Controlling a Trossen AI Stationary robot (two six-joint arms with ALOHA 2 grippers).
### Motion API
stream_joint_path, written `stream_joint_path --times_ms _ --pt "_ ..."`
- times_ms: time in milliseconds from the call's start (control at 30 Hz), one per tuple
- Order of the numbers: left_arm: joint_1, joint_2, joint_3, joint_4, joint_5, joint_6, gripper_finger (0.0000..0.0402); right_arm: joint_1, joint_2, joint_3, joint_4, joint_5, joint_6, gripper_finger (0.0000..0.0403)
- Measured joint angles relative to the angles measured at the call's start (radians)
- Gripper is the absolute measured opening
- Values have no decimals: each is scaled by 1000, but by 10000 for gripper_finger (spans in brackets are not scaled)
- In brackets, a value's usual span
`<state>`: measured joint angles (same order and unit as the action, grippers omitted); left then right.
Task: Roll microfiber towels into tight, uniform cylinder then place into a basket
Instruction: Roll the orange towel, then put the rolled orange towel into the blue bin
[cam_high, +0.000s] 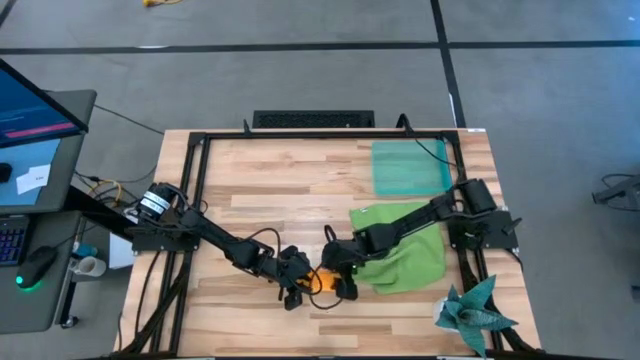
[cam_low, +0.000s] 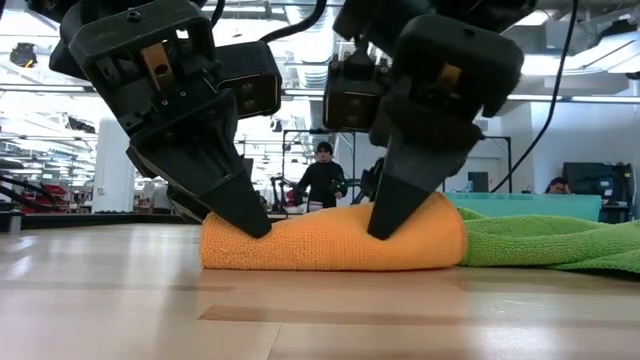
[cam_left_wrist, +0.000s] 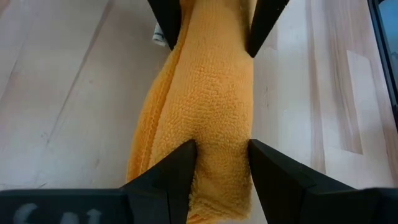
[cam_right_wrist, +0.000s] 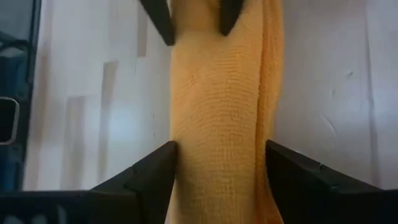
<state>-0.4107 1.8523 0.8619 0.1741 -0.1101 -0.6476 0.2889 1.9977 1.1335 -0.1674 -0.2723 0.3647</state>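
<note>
The orange towel (cam_high: 322, 281) lies rolled into a short cylinder on the table (cam_high: 300, 190) near its front edge, its length running left to right. It also shows in the low view (cam_low: 330, 245). My left gripper (cam_high: 297, 283) is shut on its left end and my right gripper (cam_high: 341, 279) is part open around its right end. The lime green towel (cam_high: 405, 250) lies loosely spread, right of the roll. The teal-green basket (cam_high: 408, 167) stands at the far right. My left gripper pinches the roll near its left end (cam_left_wrist: 217, 155) between its two fingers, which come from above, slanting, and lie across the roll. The roll is dented in between the fingertips (cam_left_wrist: 180, 168) and rests on the table. My right gripper, part open, has the roll near its right end (cam_right_wrist: 217, 162) between its two fingers (cam_right_wrist: 158, 165). They come from above, pointing down (cam_low: 400, 215), across the roll. The roll lies level on the table.
A dark teal spiky-leaved plant in a white pot lies at the table's near right corner. A black frame (cam_high: 195, 190) runs along the table's edges. Bare wood lies to the left and far side of the roll. People stand in the room behind (cam_low: 322, 180).
</note>
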Motion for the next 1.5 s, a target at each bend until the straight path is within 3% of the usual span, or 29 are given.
stream_joint_path --times_ms 200,500,600,967,1167,1333,1500 --pt "-1 0 0 1 -4 0 148 -22 25 3 -13 -66 50 229" --pt "0 0 0 4 -6 57 148 -23 24 -3 -10 -82 54 71" --pt "0 -7 0 -2 -7 63 148 -23 24 -3 -10 -82 53 38" --pt "-17 -125 -2 -95 -27 140 148 -20 22 -4 -8 -71 49 39" --pt "-42 -261 -2 -231 -109 143 148 -14 -34 -13 -51 -59 36 39" --pt "-84 -369 -1 -348 -183 110 148 -11 -100 -15 -98 24 16 39" --pt "-154 -443 -21 -406 -327 68 148 -14 -165 -14 -128 87 -7 39"
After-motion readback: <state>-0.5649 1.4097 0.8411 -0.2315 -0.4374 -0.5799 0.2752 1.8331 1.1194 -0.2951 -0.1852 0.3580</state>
